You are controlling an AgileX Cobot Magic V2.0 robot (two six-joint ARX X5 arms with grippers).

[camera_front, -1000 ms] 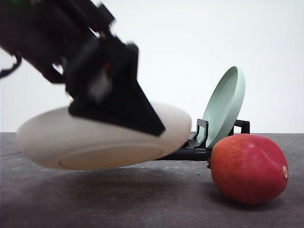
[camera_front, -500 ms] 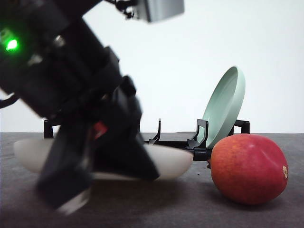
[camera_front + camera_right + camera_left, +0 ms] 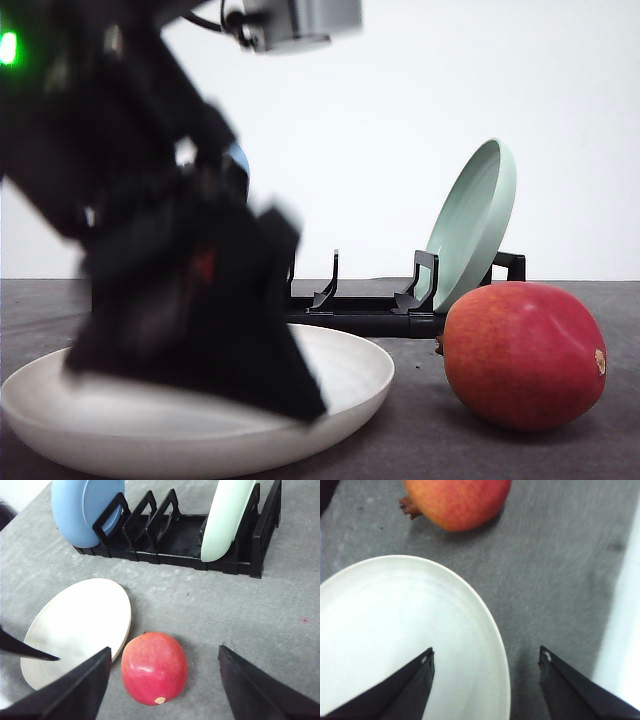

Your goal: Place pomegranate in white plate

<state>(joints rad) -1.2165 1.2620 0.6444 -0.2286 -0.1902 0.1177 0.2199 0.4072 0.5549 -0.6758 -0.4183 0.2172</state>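
The white plate (image 3: pixel 340 385) lies flat on the grey table at the front left. My left gripper (image 3: pixel 230 370), a blurred dark mass, hangs just over it. In the left wrist view the left gripper (image 3: pixel 485 652) is open, with the white plate's (image 3: pixel 390 625) rim between its spread fingers and touching neither. The pomegranate (image 3: pixel 520 355), red with an orange blush, rests on the table just right of the plate. My right gripper (image 3: pixel 164 649) is open above the pomegranate (image 3: pixel 154 667), which lies beside the white plate (image 3: pixel 80 620).
A black dish rack (image 3: pixel 175 535) stands behind the fruit. It holds a blue plate (image 3: pixel 85 510) at one end and a pale green plate (image 3: pixel 227 515) at the other. The pale green plate (image 3: pixel 470 225) leans just behind the pomegranate.
My left gripper carried the white plate down from the air and forward onto the table, then opened and let go of it. The pomegranate has not moved.
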